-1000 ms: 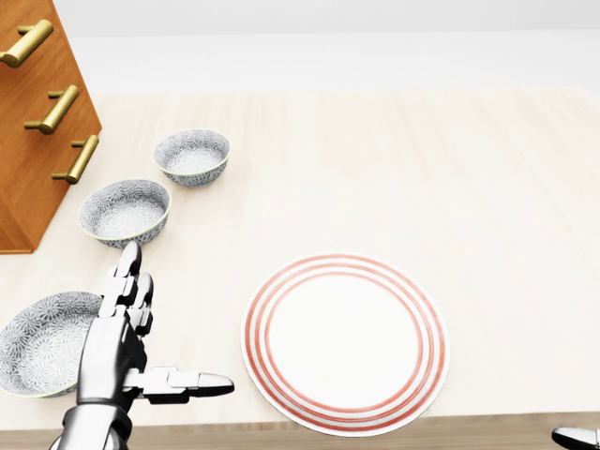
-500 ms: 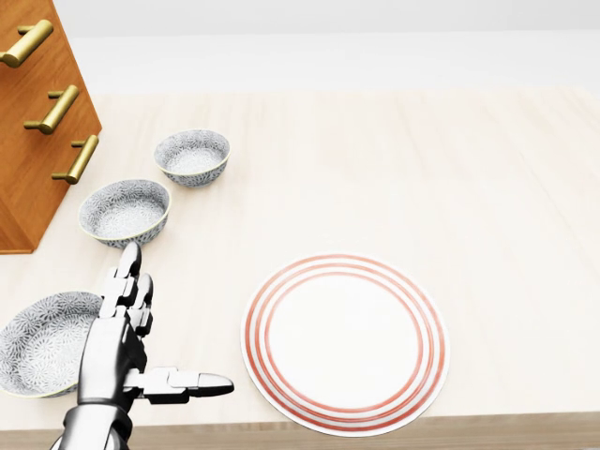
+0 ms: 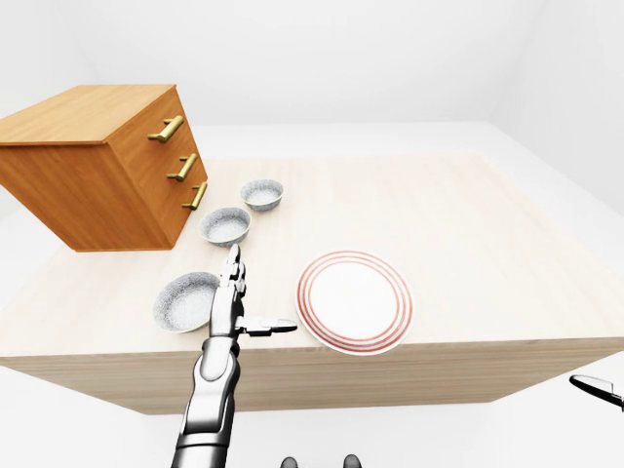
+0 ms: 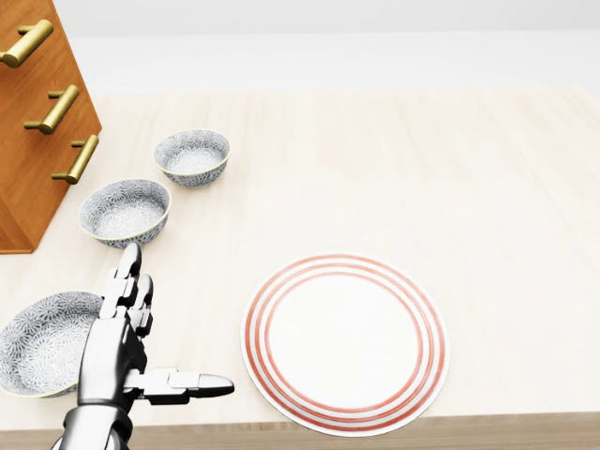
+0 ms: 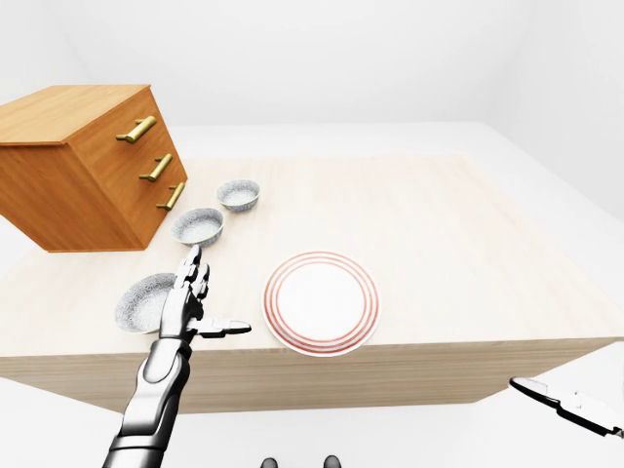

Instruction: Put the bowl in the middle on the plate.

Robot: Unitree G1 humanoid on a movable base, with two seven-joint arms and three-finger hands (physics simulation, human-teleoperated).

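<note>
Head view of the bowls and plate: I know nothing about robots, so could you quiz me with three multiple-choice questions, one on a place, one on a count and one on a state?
1. In the head view, where does the middle grey patterned ceramic bowl stand from the round white plate with red rings?
A. On it.
B. Up and to its left, apart from it.
C. To its right.

2. How many grey patterned bowls are there?
A. Two.
B. Five.
C. Three.

3. How is the robot's silver left hand?
A. Open, holding nothing.
B. Closed round a bowl.
C. Lying flat on the plate.

Answers:
1 B: the plate is bare, and the bowl sits near the wooden drawer chest.
2 C: a far bowl, the middle one and a near bowl form a row.
3 A: its fingers are spread, between the near bowl and the plate.
</note>
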